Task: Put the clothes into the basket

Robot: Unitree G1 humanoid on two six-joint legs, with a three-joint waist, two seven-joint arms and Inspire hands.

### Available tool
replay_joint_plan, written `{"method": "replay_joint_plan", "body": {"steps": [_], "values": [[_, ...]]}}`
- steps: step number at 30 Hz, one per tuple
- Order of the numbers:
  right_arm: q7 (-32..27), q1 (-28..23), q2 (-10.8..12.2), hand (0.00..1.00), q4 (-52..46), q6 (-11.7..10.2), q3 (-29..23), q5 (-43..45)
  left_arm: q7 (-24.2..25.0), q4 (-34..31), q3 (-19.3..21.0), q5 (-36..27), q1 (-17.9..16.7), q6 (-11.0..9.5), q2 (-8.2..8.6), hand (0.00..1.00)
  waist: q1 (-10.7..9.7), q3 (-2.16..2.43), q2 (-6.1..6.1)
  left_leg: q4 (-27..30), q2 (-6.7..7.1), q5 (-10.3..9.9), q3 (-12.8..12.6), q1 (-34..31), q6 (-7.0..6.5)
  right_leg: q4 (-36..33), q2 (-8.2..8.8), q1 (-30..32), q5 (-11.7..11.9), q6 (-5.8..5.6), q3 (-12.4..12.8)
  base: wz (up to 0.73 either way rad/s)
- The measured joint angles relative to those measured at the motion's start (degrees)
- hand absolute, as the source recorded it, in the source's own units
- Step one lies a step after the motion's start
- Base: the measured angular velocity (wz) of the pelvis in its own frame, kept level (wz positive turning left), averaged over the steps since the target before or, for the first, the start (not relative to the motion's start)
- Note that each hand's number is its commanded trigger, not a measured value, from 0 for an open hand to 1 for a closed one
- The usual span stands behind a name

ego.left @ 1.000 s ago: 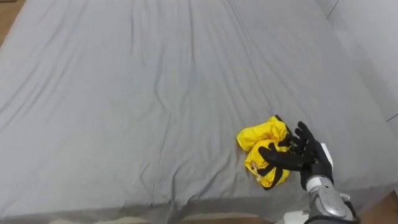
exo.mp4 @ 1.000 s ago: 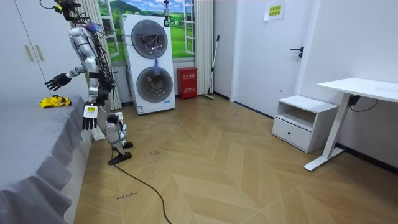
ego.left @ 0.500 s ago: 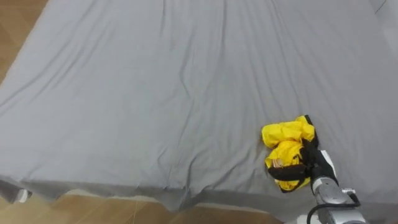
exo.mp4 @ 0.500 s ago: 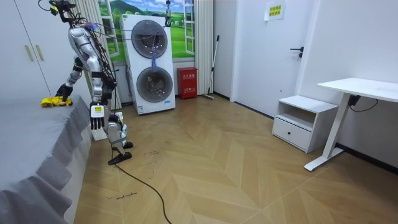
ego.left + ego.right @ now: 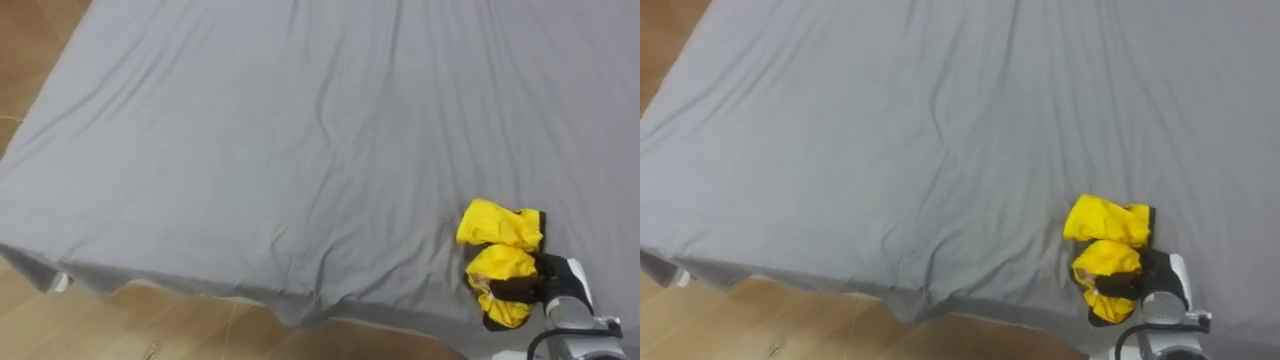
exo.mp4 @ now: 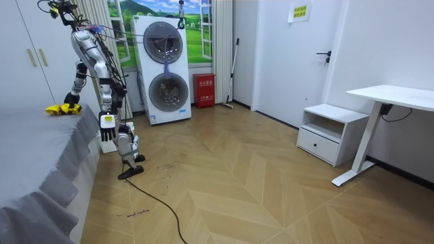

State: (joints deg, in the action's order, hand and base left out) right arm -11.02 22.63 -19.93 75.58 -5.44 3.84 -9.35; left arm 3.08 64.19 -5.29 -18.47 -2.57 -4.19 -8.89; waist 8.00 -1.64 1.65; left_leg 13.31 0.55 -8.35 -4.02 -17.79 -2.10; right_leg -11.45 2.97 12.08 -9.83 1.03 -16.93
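Bed (image 5: 250, 130) under a grey sheet carries the yellow garment (image 5: 497, 225), bunched at its near edge towards the right corner, probably gathered there for lifting. Right hand (image 5: 548, 288) reaches in low, dark fingers curled round the cloth's lower fold. Left hand (image 6: 106, 127) hangs beside the robot.

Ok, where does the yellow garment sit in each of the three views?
Left eye view: yellow garment lower right, near the grey bed's front edge.
Right eye view: garment lower right again.
Room view: garment far left, on the bed's corner.
Shared landmark: the right hand clasping it.
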Motion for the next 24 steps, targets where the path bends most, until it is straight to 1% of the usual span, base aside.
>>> {"method": "replay_joint_plan", "body": {"steps": [3,4,6,8,9,10,12,13,14,15,16,17,18,19,20,21,23,24], "values": [[0.5,-1.6,0.0,1.00,-1.1,-0.3,-0.4,-2.2,0.0,0.0,0.0,0.1,-0.2,-0.1,-0.11,0.00,-0.3,0.03,0.00,-0.1,0.12,0.0,-0.5,1.3,0.00,0.0,0.05,-1.1,0.0,0.00,0.5,-0.02],[0.9,-2.8,0.0,1.00,-2.7,-0.1,-0.9,-2.9,0.0,0.0,0.1,0.1,-0.4,-0.4,-0.15,0.00,-0.5,0.11,0.08,-0.2,0.08,0.0,-0.7,1.7,-0.01,0.0,0.11,-1.4,0.0,-0.01,0.5,-0.09],[1.8,-5.5,0.1,1.00,-6.5,0.1,-1.8,-5.6,0.0,0.0,0.2,0.1,-0.6,-0.5,-0.36,0.00,-1.1,0.12,0.10,-0.6,0.09,0.0,-0.9,2.5,-0.01,0.1,0.21,-2.0,0.0,-0.04,0.7,-0.06],[3.7,-9.6,0.3,1.00,-12.7,0.5,-2.8,-9.2,-0.1,-0.1,0.9,0.1,-1.3,-0.6,-0.90,0.00,-2.0,0.24,0.48,-1.1,0.01,0.0,-2.1,3.6,-0.02,0.0,0.56,-2.3,-0.1,-0.15,1.4,-0.20],[4.1,-10.3,0.3,1.00,-14.1,0.6,-3.2,-9.7,-0.1,-0.1,1.3,0.3,-1.5,-0.6,-0.90,0.00,-2.2,0.26,0.53,-1.3,0.05,0.0,-2.4,4.0,-0.02,0.0,0.61,-2.4,-0.2,-0.24,1.8,-0.35],[4.6,-11.7,0.3,1.00,-16.7,0.7,-3.6,-11.0,-0.2,-0.4,2.4,0.6,-2.2,-0.6,-0.89,0.00,-3.0,0.29,0.69,-1.8,0.08,0.0,-3.3,5.0,-0.03,0.0,0.66,-2.9,-0.2,-0.34,2.7,-0.37],[4.9,-15.0,0.8,1.00,-22.6,0.9,-5.4,-13.6,-0.4,-0.3,3.8,0.6,-3.4,-0.7,-0.89,0.00,-4.4,0.32,0.90,-2.2,0.11,0.0,-4.0,7.4,-0.04,0.1,0.69,-4.7,-0.3,-0.42,3.8,-0.31],[4.9,-17.3,1.1,1.00,-27.2,1.3,-6.0,-14.1,-0.7,-0.2,4.1,0.7,-4.0,-0.9,-1.01,0.00,-6.0,0.51,1.24,-2.5,0.19,0.0,-4.5,9.0,-0.03,0.2,0.75,-6.1,-0.4,-0.69,4.4,-0.27],[5.6,-19.6,1.8,1.00,-32.5,1.4,-7.5,-15.0,-1.0,-0.2,5.4,2.4,-4.2,-1.0,-1.04,0.00,-7.1,0.79,1.78,-2.8,0.17,0.0,-5.7,10.2,-0.02,0.6,0.68,-7.1,-0.6,-0.82,5.7,-0.30],[6.0,-20.4,2.0,1.00,-34.7,1.4,-8.0,-15.4,-1.1,-0.2,6.2,3.3,-4.6,-1.0,-1.02,0.00,-7.6,0.92,2.07,-2.8,0.10,0.0,-6.1,10.8,-0.02,0.8,0.55,-7.5,-0.6,-0.77,6.1,-0.37],[6.5,-21.7,2.3,1.00,-38.4,1.4,-9.1,-15.6,-1.4,-0.3,7.5,4.8,-4.8,-0.9,-1.03,0.00,-8.5,1.13,2.46,-2.8,0.03,0.0,-7.0,12.0,0.00,0.9,0.27,-8.2,-0.5,-0.75,7.2,-0.33],[6.8,-22.8,2.3,1.00,-41.4,1.4,-10.5,-16.3,-1.8,-1.2,7.8,5.3,-5.2,-0.9,-1.04,0.00,-9.7,1.30,2.64,-2.9,0.04,-0.1,-7.4,13.2,0.03,1.1,0.25,-9.0,-0.5,-0.79,7.9,-0.32],[6.9,-23.2,2.3,1.00,-42.9,1.4,-11.4,-16.6,-1.9,-1.8,7.8,5.3,-5.5,-0.9,-1.02,0.00,-10.1,1.34,2.63,-3.0,-0.04,-0.3,-8.1,14.0,0.06,1.4,0.21,-9.4,-0.5,-0.84,8.7,-0.46],[6.9,-24.1,2.4,1.00,-45.7,1.3,-12.9,-16.7,-2.0,-2.7,7.7,5.3,-5.7,-0.9,-0.93,0.00,-10.5,1.61,2.24,-3.4,-0.61,-1.0,-9.1,15.5,0.08,1.8,-0.38,-10.2,-0.5,-0.91,10.2,-0.56],[7.0,-25.0,2.7,1.00,-48.8,1.3,-14.3,-16.7,-2.3,-2.8,7.7,5.3,-5.9,-0.9,-0.92,0.00,-11.4,1.81,1.78,-4.0,-1.01,-1.7,-10.2,16.8,0.11,1.7,-1.13,-10.8,-0.5,-0.91,11.2,-0.55],[7.0,-25.4,2.7,1.00,-50.0,1.3,-14.7,-16.7,-2.5,-2.8,7.7,5.3,-6.0,-0.9,-0.92,0.00,-12.0,1.79,1.69,-4.1,-1.10,-1.8,-10.6,17.3,0.14,1.7,-1.25,-11.1,-0.4,-0.92,11.6,-0.44],[6.9,-26.1,2.9,1.00,-52.7,1.1,-15.5,-16.8,-2.6,-2.4,7.6,5.8,-5.7,-0.7,-0.85,0.00,-13.3,1.88,1.38,-4.7,-1.57,-2.1,-12.6,19.0,0.26,1.6,-1.56,-11.6,0.1,-0.72,12.6,-0.48],[6.8,-26.4,3.0,1.00,-53.1,1.1,-15.6,-16.8,-2.6,-2.4,7.4,5.8,-5.6,-0.7,-0.91,0.00,-13.7,1.87,1.38,-4.7,-1.71,-2.2,-13.1,19.2,0.29,1.6,-1.68,-11.6,0.2,-0.69,12.9,-0.45]]}}
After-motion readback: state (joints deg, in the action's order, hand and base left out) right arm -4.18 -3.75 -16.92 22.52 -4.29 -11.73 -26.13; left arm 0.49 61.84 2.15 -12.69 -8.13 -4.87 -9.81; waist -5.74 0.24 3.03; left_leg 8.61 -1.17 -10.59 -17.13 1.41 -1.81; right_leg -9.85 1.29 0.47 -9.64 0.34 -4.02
